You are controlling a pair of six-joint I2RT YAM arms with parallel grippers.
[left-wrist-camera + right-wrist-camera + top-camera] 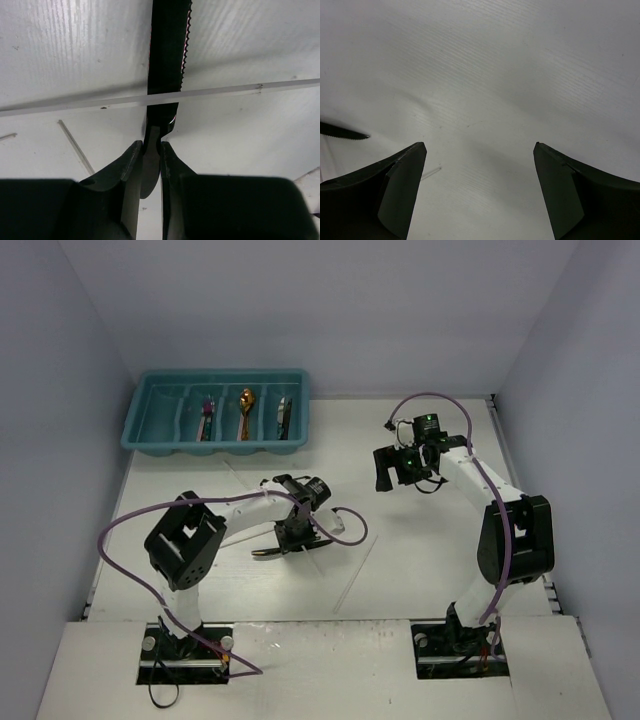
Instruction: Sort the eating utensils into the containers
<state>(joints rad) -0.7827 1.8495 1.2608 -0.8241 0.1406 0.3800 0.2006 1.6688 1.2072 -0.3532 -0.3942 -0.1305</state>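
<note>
My left gripper (296, 537) is down at the table's middle, shut on a black knife (266, 551). In the left wrist view the jaws (150, 150) pinch the knife's narrow part, and its serrated blade (167, 50) points away. A thin white chopstick (225, 91) lies across the blade. My right gripper (386, 468) hovers open and empty over the right of the table (480, 150). The teal cutlery tray (215, 446) stands at the back left. It holds a pink-and-teal-handled piece (206, 418), a gold spoon (245, 408) and a silver piece (283, 416).
More white chopsticks lie on the table, one right of the knife (356, 573) and one beside my left fingers (75, 147). The knife's tip (345, 132) and a chopstick end (431, 172) show at the left of the right wrist view. Grey walls close in three sides.
</note>
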